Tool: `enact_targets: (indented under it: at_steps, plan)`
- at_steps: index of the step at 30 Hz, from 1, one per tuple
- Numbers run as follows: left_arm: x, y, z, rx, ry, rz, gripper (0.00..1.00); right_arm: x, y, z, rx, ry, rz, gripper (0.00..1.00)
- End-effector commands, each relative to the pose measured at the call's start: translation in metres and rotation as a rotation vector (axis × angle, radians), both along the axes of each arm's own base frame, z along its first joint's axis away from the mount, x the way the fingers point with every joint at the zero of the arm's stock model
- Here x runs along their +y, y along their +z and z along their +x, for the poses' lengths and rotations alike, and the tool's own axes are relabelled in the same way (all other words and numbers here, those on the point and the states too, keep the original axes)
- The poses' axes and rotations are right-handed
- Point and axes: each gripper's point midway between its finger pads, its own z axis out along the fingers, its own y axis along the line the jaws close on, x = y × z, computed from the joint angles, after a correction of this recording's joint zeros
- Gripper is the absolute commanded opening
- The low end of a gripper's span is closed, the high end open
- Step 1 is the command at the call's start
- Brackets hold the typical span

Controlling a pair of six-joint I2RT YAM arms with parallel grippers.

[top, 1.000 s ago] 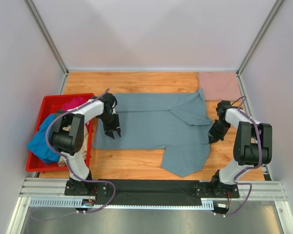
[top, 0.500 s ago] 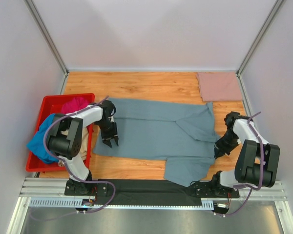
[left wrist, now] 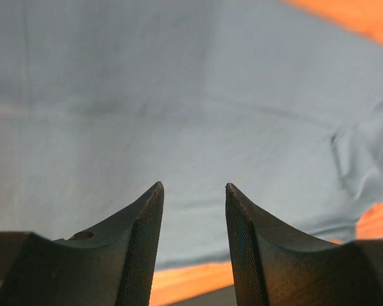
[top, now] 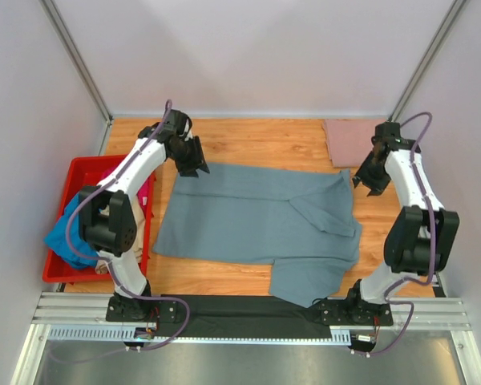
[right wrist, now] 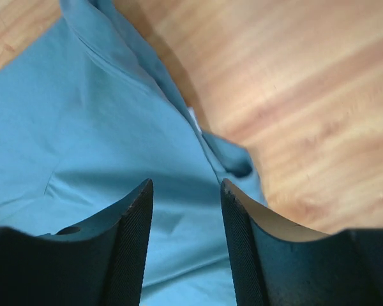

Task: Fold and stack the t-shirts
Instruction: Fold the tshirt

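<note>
Currently on the desk: the big grey-blue t-shirt lies spread in the middle, mostly flat; I judge it is laid out for folding.
Near flap: one part of it reaches over the near edge of the desk onto the black strip; I think it must come back before a clean fold.
Right side of shirt: a piece of cloth lies doubled over on itself there.
Left jaws: spread, nothing between them; they hang above the far left corner of the shirt, over smooth cloth.
Right jaws: spread too, and empty; they hang by the far right corner, where a small curled tip of cloth meets bare wood.
Why so placed: one arm at each far corner, probably to take both corners together.
Pink t-shirt: folded flat in the far right corner of the desk, near the grey-blue one; I take it as the base of the stack.
Red bin: at the left, it holds a bright blue t-shirt that waits for its turn.
Risk: thin cloth, easy to pinch two layers at the curled tip.
</note>
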Motion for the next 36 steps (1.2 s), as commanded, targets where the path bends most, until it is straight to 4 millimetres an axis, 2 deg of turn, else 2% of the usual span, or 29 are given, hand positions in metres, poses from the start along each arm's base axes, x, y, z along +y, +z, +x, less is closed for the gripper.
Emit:
enact_targets:
  at_steps: [1, 2, 3, 4, 5, 6, 8, 9, 10, 11, 15, 16, 23, 26, 33, 36]
  plan:
    - [-0.015, -0.019, 0.043, -0.015, 0.053, -0.065, 0.51, -0.004, -0.014, 0.049, -0.029, 0.16, -0.122, 0.48]
    - [-0.015, -0.023, 0.053, -0.027, 0.065, -0.07, 0.51, -0.004, -0.015, 0.06, -0.048, 0.179, -0.138, 0.49]
    - [-0.015, -0.038, 0.06, 0.0, 0.077, -0.064, 0.51, -0.004, -0.01, 0.072, -0.07, 0.197, -0.161, 0.5]
    - [-0.014, -0.046, 0.071, 0.001, 0.091, -0.07, 0.51, -0.002, -0.017, 0.081, -0.059, 0.241, -0.186, 0.52]
    - [-0.013, -0.041, 0.077, -0.022, 0.096, -0.075, 0.51, -0.002, -0.016, 0.088, -0.064, 0.258, -0.21, 0.53]
    - [-0.012, -0.053, 0.083, -0.011, 0.104, -0.07, 0.51, -0.006, -0.013, 0.097, -0.073, 0.267, -0.246, 0.54]
    - [-0.008, -0.057, 0.097, -0.036, 0.113, -0.063, 0.51, -0.006, -0.021, 0.109, -0.062, 0.308, -0.279, 0.56]
    - [-0.005, -0.068, 0.1, -0.02, 0.118, -0.051, 0.51, -0.01, -0.022, 0.113, -0.054, 0.304, -0.304, 0.56]
    - [-0.004, -0.067, 0.107, -0.032, 0.116, -0.048, 0.51, -0.011, -0.024, 0.121, -0.05, 0.31, -0.324, 0.56]
    - [-0.001, -0.078, 0.108, -0.01, 0.123, -0.036, 0.51, -0.012, -0.027, 0.123, -0.035, 0.326, -0.34, 0.56]
    - [0.003, -0.092, 0.116, 0.0, 0.123, -0.012, 0.51, -0.007, -0.035, 0.141, -0.047, 0.403, -0.364, 0.56]
    - [0.004, -0.094, 0.117, 0.0, 0.125, -0.008, 0.51, 0.007, -0.038, 0.147, -0.049, 0.445, -0.375, 0.56]
    - [0.012, -0.121, 0.113, 0.052, 0.135, 0.033, 0.51, 0.007, -0.05, 0.159, -0.012, 0.5, -0.431, 0.53]
    - [0.015, -0.127, 0.112, 0.062, 0.138, 0.044, 0.51, 0.018, -0.054, 0.165, -0.024, 0.55, -0.437, 0.52]
    - [0.019, -0.133, 0.112, 0.072, 0.149, 0.057, 0.51, -0.003, -0.062, 0.161, 0.097, 0.554, -0.588, 0.45]
    - [0.02, -0.135, 0.112, 0.077, 0.156, 0.058, 0.51, -0.003, -0.061, 0.163, 0.096, 0.565, -0.599, 0.45]
